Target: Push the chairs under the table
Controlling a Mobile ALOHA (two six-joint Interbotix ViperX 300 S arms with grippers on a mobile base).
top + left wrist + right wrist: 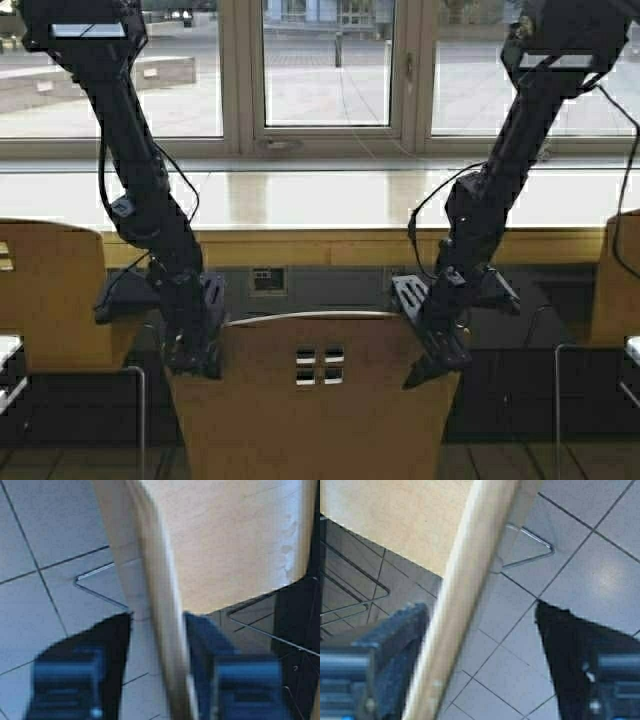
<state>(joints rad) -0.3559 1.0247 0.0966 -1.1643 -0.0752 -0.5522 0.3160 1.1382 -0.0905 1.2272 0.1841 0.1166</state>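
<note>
your left gripper (192, 362) sits at the left top corner of the middle chair (315, 410), and your right gripper (432, 358) at the right top corner. in the left wrist view the fingers (82, 667) stand apart with the chair's back edge (160, 605) running between them — one finger looks to be against the edge, the other has a gap of floor showing beside it. so it straddles the back, spread wider than the plywood is thick, and is not clamped. the right wrist view shows the same: the fingers (395, 645) are wide apart, the back edge (465, 595) passes close by one of them, and the other is well clear over the tiled floor (600, 555).

the middle chair stands in front of the table (320, 200), its curved back facing you with the four square cutouts (319, 366) near the top. the back's top edge lies just below the table's yellowish front edge. two more chairs — one at far left (50, 295), one at far right (615, 280) — stand beside the table too. windows (320, 70) run behind the table.
</note>
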